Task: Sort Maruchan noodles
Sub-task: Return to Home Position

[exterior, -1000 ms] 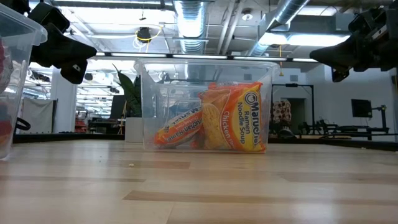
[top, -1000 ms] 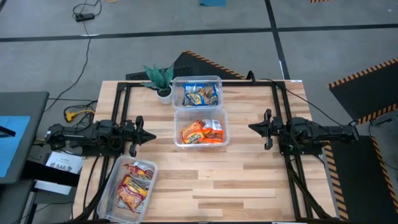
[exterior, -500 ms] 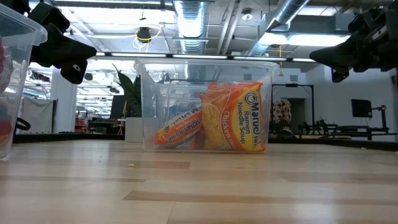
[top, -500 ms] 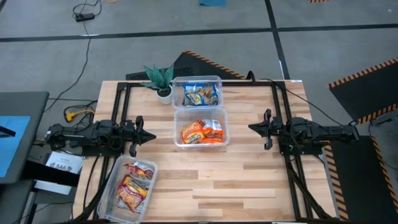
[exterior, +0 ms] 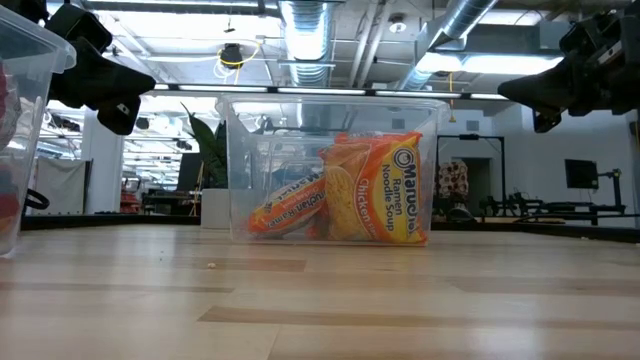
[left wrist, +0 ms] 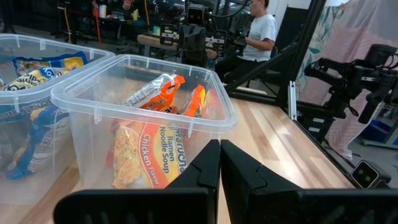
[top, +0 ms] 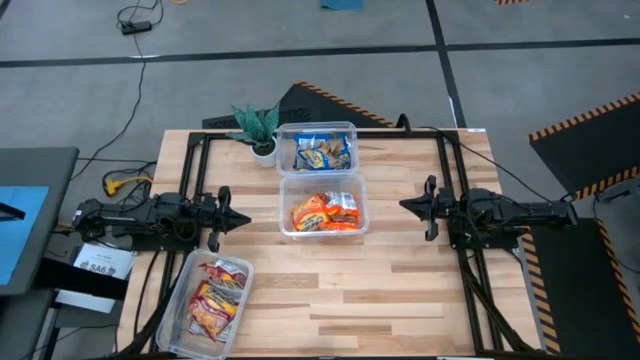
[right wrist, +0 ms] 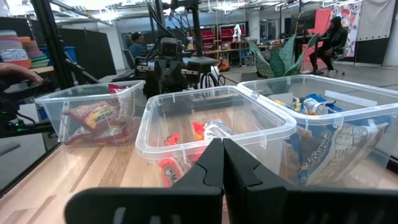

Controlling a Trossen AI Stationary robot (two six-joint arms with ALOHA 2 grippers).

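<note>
The Maruchan noodles lie in three clear tubs. Orange-red packets (top: 325, 211) fill the middle tub (top: 322, 205), some leaning against its wall (exterior: 375, 190). Blue-and-yellow packets (top: 322, 153) lie in the far tub (top: 316, 147). Red-and-silver packets (top: 211, 298) lie in the near-left tub (top: 207, 300). My left gripper (top: 245, 217) hangs shut at the table's left, pointing toward the middle tub (left wrist: 143, 118). My right gripper (top: 405, 205) hangs shut at the right, pointing toward the same tub (right wrist: 214, 134). Neither holds anything.
A small potted plant (top: 259, 127) stands at the far edge beside the far tub. Bare wooden tabletop (top: 380, 290) spreads across the near and right side. Black frame rails (top: 445, 160) run along both sides. People sit in the room beyond the table (left wrist: 258, 31).
</note>
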